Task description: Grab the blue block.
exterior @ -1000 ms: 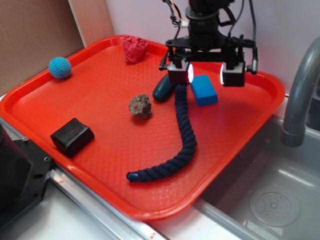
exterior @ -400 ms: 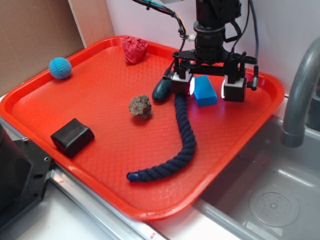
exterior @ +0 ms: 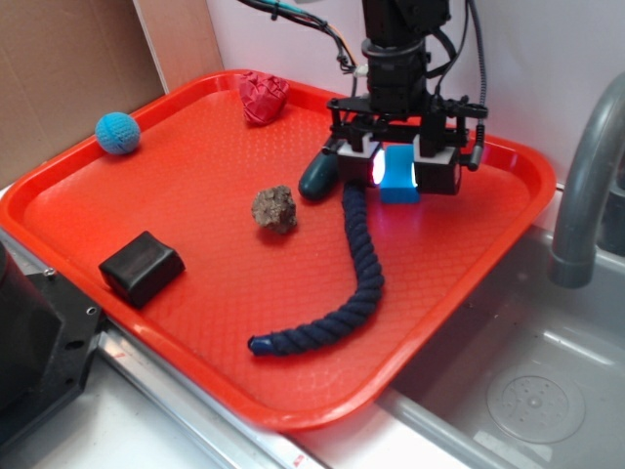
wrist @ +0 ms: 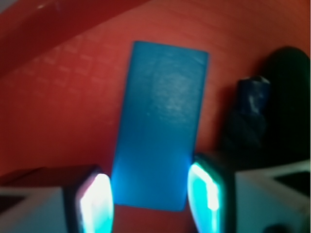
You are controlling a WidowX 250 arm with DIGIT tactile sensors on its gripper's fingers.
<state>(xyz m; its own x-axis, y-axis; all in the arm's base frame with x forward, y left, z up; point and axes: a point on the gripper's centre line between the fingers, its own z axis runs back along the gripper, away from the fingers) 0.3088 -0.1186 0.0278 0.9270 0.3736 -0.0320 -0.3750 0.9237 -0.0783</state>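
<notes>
Wrist-only detail: gripper [wrist: 150, 204] pads flanking blue block [wrist: 160, 121].

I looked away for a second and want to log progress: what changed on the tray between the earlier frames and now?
The gripper came down over the blue block and narrowed its jaws until the fingers sit close on both sides of it; the block still lies flat on the tray, and a firm grasp cannot be confirmed. The rope, rock, black block, teal ball and red object stayed put.

Blue block [exterior: 398, 179] mostly visible between end effector [exterior: 396, 169] fingers; wrist view blurred.
</notes>
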